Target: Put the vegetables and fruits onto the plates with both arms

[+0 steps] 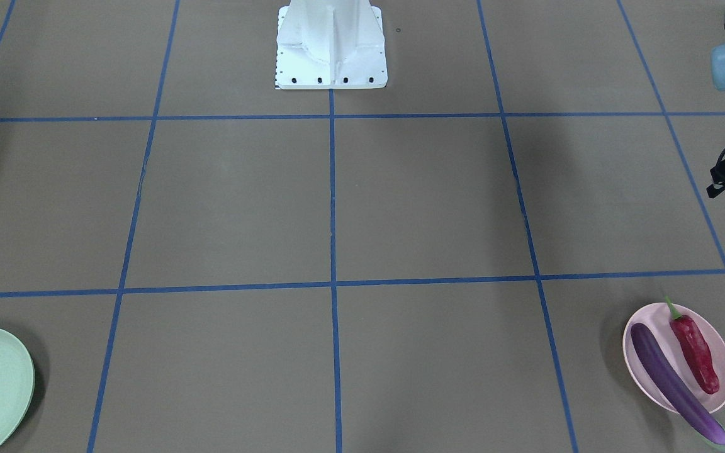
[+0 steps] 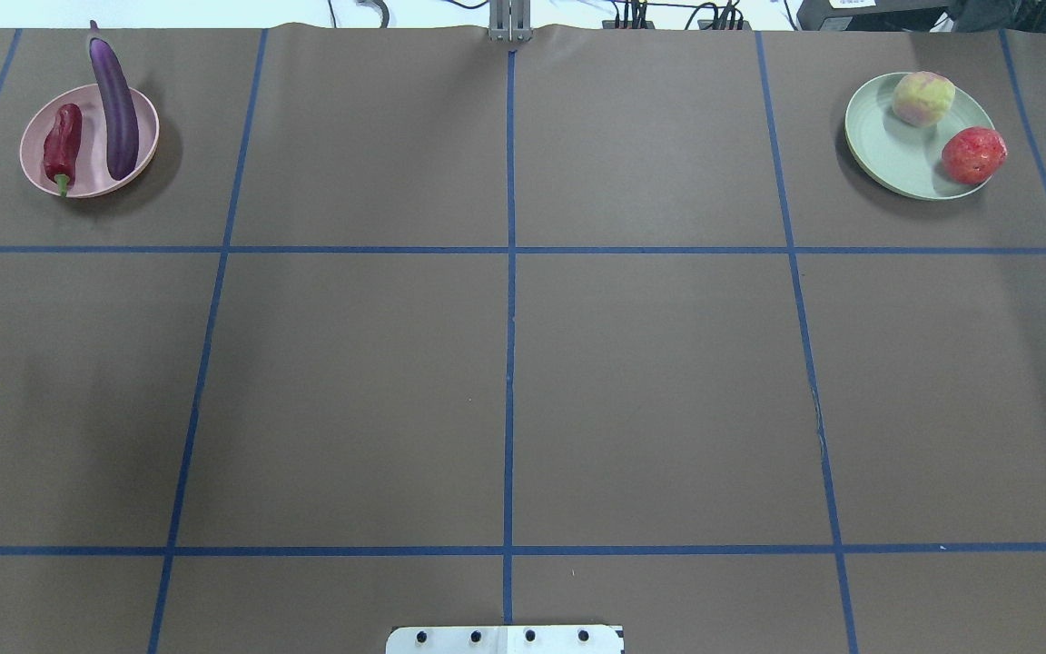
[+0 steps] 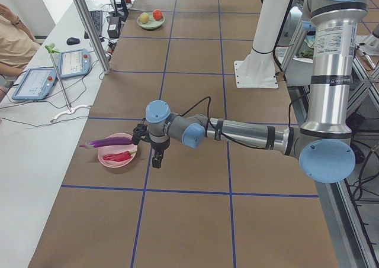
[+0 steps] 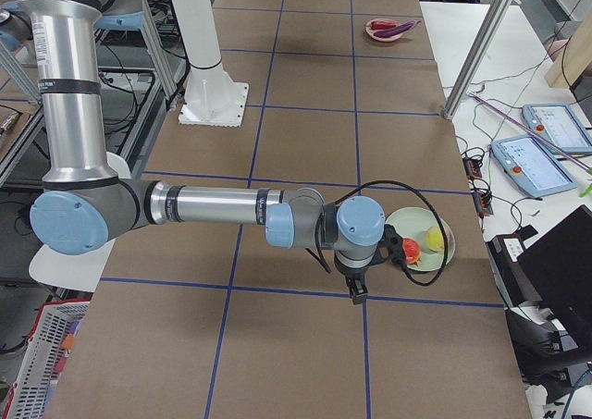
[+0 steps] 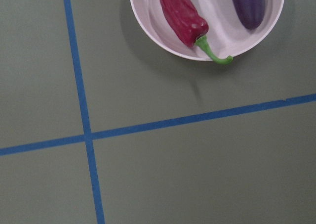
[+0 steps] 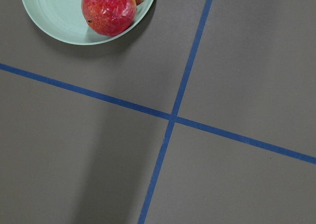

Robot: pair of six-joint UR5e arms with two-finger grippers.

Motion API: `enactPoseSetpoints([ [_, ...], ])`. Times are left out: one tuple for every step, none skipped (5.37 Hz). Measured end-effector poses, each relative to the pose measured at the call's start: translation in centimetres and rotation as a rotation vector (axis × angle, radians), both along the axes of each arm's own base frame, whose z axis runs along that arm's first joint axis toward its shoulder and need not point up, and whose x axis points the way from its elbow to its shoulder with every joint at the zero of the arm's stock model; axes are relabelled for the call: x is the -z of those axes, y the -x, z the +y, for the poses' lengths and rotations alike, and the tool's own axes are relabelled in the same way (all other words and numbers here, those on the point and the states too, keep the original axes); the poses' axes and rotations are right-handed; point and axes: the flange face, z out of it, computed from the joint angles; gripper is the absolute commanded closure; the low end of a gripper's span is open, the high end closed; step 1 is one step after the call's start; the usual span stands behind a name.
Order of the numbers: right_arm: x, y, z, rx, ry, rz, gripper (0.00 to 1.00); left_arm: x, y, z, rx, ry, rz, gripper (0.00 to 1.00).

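Produce sits on plates at both far corners of the tabletop (image 2: 650,391).

Pink plate (image 2: 87,171), robot's left side: we note the eggplant (image 2: 116,104) lying across it, blunt end on the plate and capped end sticking out past the far rim. The pepper (image 2: 62,145) lies beside it, apart, its stem pointing toward the robot and reaching the near rim.

Green plate (image 2: 895,154), robot's right side: the peach (image 2: 923,98) sits on the far part and the bumpy red fruit (image 2: 973,155) at the outer rim. They are close together; we cannot tell whether they touch.

Left tool (image 3: 157,160): it hangs from the outstretched left arm (image 3: 249,132), pointing down above the tabletop, just beside the pink plate. It touches neither the plate nor the vegetables. It is fully parted.

Right tool (image 4: 356,292): it points down from the right arm (image 4: 213,206), just beside the green plate and apart from both fruits. We see it only from the side, but it is released.
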Motion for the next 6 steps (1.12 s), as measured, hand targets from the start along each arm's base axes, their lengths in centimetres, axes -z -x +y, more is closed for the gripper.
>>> enactPoseSetpoints([
  [-0.3, 0.1, 0.2, 0.006, 0.005, 0.024, 0.00, 0.4, 0.8, 0.8, 0.008, 0.018, 0.017, 0.00],
  [-0.3, 0.1, 0.2, 0.007, 0.005, 0.031, 0.00, 1.1, 1.6, 1.9, 0.015, 0.033, 0.032, 0.00],
  [0.5, 0.2, 0.4, 0.008, 0.015, 0.031, 0.00, 1.4, 2.2, 3.5, 0.020, 0.045, 0.035, 0.00],
  [2.3, 0.3, 1.3, 0.009, 0.036, 0.032, 0.00, 1.4, 2.6, 5.0, 0.022, 0.053, 0.034, 0.00],
  [3.5, 0.4, 2.9, 0.008, 0.052, 0.033, 0.00, 1.4, 2.9, 5.9, 0.023, 0.057, 0.032, 0.00],
  [4.0, 0.5, 4.1, 0.006, 0.055, 0.032, 0.00, 1.2, 3.1, 6.6, 0.024, 0.061, 0.029, 0.00],
])
